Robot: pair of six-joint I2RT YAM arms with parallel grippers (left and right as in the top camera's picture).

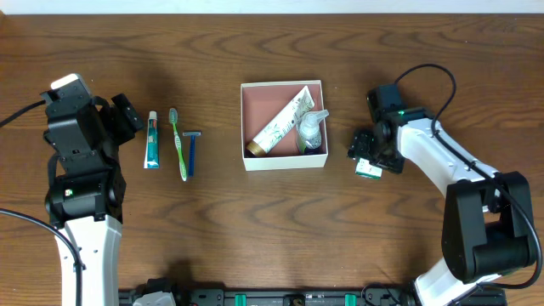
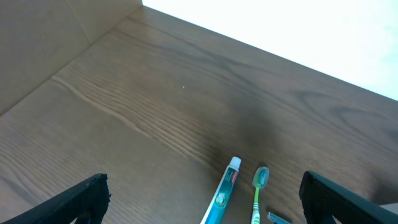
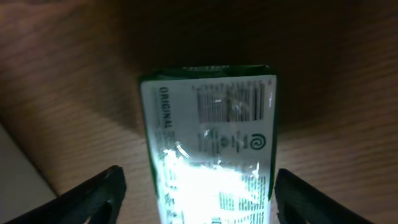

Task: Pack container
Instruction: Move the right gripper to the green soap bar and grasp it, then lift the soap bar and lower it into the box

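Container [image 1: 265, 104] at counter [image 1: 255, 238] centre, holding patterned white tube [image 1: 280, 121] and clear pump bottle [image 1: 311, 129]. Right gripper [image 1: 367, 158] just right of container, jaws open either side of green-and-white carton [image 3: 208, 124], gap showing on left side only, nothing gripped. Left gripper [image 1: 127, 115] far left, jaws wide apart, empty. Toothpaste [image 1: 151, 140], toothbrush [image 1: 178, 144], razor [image 1: 192, 151] lie side by side between left gripper and container.

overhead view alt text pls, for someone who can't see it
A lidless white container mid-table holds a tube and a pump bottle. To its left lie toothpaste, a toothbrush and a razor, near the open left gripper; to its right, the right gripper sits over a green-and-white carton.
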